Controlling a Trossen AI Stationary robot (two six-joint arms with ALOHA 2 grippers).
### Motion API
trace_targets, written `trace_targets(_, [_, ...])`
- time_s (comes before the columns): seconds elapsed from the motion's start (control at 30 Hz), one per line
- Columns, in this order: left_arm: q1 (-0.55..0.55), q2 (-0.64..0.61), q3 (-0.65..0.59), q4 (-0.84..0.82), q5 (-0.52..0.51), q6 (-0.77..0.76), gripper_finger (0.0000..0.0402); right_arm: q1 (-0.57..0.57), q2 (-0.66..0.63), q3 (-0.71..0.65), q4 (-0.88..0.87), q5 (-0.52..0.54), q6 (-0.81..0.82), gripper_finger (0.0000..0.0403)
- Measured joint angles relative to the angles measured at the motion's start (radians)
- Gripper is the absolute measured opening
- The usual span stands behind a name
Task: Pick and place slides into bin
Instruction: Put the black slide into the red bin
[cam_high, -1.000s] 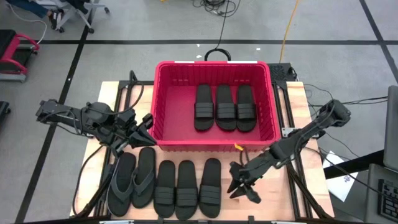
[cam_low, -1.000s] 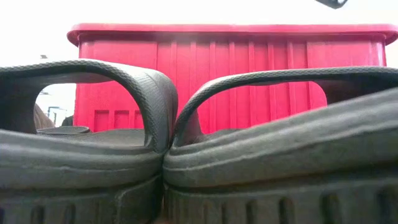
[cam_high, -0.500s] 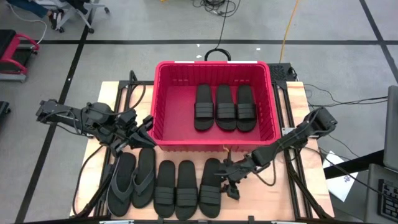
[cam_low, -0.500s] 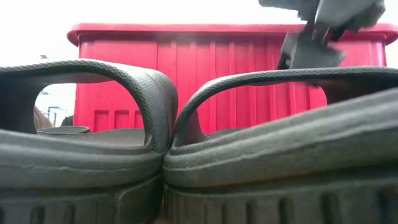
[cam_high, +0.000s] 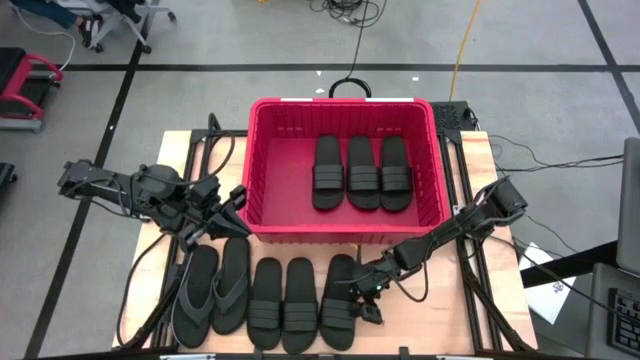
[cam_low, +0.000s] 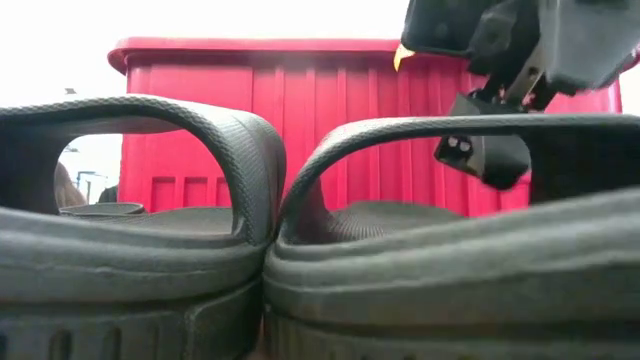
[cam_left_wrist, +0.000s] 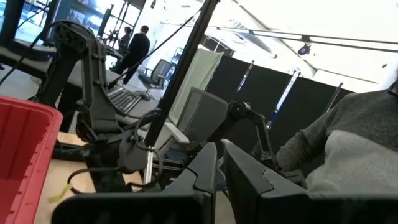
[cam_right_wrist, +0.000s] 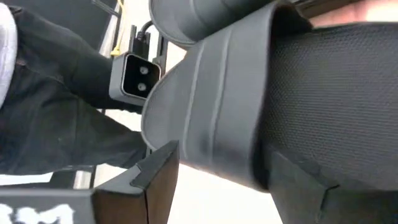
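High view: three black rubber slide sandals are seen lying abreast in the large red perforated plastic bin, and the right hand is placed at the rightmost black sandal of the row on the wooden bench; the left hand is held beside the bin, fingers narrowly parted. Right wrist view: the ribbed grey strap is seen between the widely parted fingers, grip not confirmed.

Right gripper: moved from bare table at 3 o'clock of the front row, toward 9 o'clock, now over the rightmost black slide, at its band strap, fingers spread. In the low view it has entered at upper right, above that strap.
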Motion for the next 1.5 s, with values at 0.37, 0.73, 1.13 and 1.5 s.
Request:
trace_targets(0.37, [0.0, 0.0, 0.0, -0.001, 0.02, -0.011, 0.0033, -0.008, 0.051, 0.0, 0.077, -0.009, -0.013, 0.0114])
trace_targets(0.73, [0.0, 0.0, 0.0, 0.005, 0.059, -0.021, 0.0033, -0.018, -0.107, 0.007, 0.063, -0.024, 0.047, 0.0008])
trace_targets(1.13, [0.014, -0.011, 0.0, 0.012, 0.109, -0.039, 0.0033, 0.026, -0.256, 0.398, -0.501, 0.016, -0.079, 0.0004])
trace_targets(1.5, [0.205, -0.028, 0.0, 0.021, -0.128, 0.02, 0.0033, -0.144, -0.347, 0.709, -0.89, 0.366, -0.359, 0.0004])
